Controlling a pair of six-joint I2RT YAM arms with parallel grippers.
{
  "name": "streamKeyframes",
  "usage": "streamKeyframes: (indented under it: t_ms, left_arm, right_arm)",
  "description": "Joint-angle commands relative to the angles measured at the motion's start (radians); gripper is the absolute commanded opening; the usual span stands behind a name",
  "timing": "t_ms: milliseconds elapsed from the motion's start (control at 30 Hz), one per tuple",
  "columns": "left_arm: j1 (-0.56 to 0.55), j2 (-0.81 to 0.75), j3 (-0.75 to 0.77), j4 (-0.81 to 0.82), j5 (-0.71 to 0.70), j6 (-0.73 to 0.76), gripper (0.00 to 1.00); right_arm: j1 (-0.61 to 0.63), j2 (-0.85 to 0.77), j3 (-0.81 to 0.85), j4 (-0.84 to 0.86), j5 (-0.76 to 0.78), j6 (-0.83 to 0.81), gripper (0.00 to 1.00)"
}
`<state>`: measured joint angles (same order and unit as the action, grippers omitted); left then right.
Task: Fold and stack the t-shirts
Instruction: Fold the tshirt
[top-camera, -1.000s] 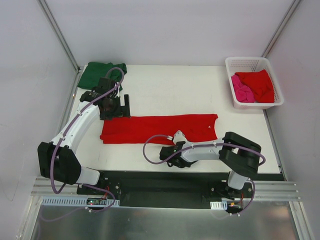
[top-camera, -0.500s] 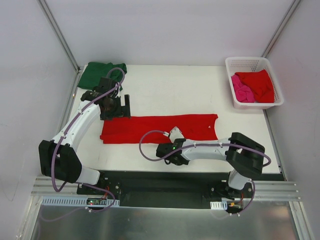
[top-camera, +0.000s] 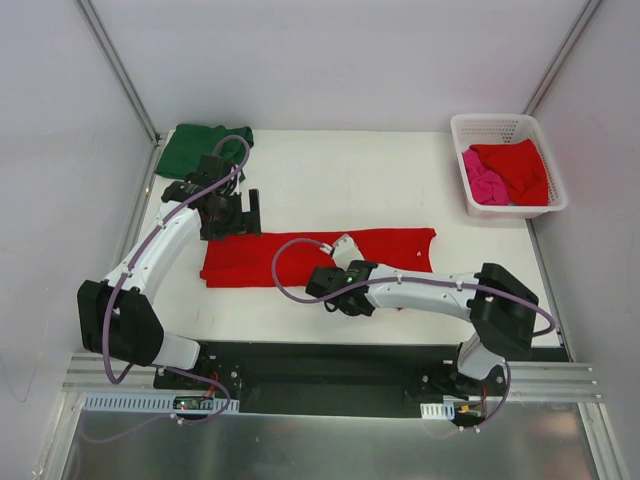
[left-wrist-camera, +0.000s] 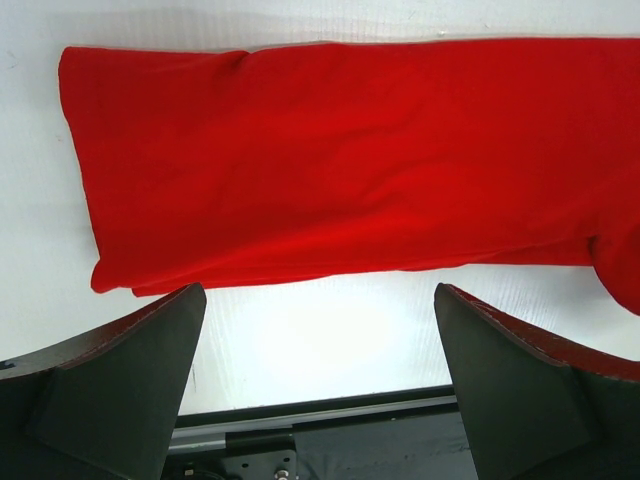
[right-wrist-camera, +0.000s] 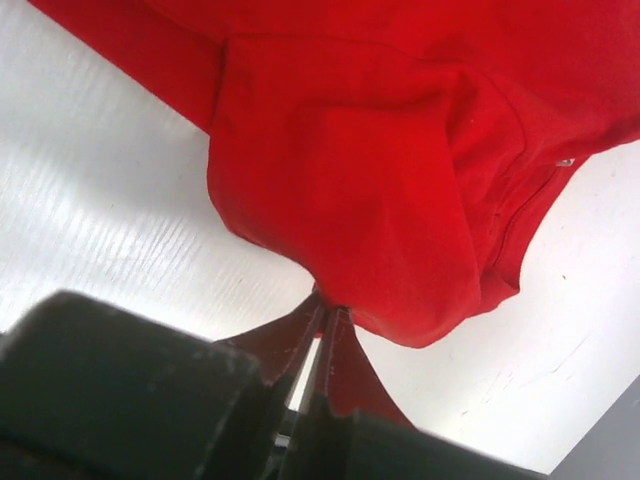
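Red t-shirt: a bright red cloth t-shirt (top-camera: 240, 262) lies folded into a long band running left to right across the near middle of the counter. In the left wrist view (left-wrist-camera: 330, 160) its left end is flat and smooth with rounded corners.

Gathered part: in the right wrist view, part of the red t-shirt (right-wrist-camera: 380, 170) is bunched into a rounded fold with a stitched seam showing, drawn towards the fingers.

Right end effector: the right end effector (right-wrist-camera: 325, 318) has its two fingers pressed together on an edge of the red cloth. From above it (top-camera: 335, 295) sits at the band's near edge, about midway along.

Left end effector: the left end effector (left-wrist-camera: 320, 390) is spread wide and grips nothing. From above it (top-camera: 240, 212) is at the band's far edge, near the left end.

Green t-shirt: a dark green cloth t-shirt (top-camera: 195, 148) lies rumpled in the far left corner, well apart from the red band.

Basket: a white plastic lattice basket (top-camera: 505, 122) stands in the far right corner.

Basket contents: a second red t-shirt (top-camera: 515, 168) and, to its left, a crumpled pink t-shirt (top-camera: 482, 180).

Counter: a white, glossy counter (top-camera: 340, 180).
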<state>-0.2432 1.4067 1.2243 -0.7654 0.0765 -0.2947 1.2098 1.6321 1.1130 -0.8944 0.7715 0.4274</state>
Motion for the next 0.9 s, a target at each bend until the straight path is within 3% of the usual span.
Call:
streamKeyframes:
  t_ms: [0,400,867]
  left_arm:
    - [-0.007,-0.015,0.021,0.000,-0.006,0.026,0.99]
    - [-0.007,0.003,0.035,-0.002,-0.015,0.034,0.99]
    - [-0.007,0.025,0.043,-0.003,-0.032,0.046,0.99]
  right_arm:
    - [-0.045,0.034,0.037,0.031,0.031,-0.068,0.01]
    - [-0.173,0.109,0.139,0.166,0.025,-0.281,0.01]
    - [-0.262,0.229,0.214,0.273,-0.020,-0.386,0.01]
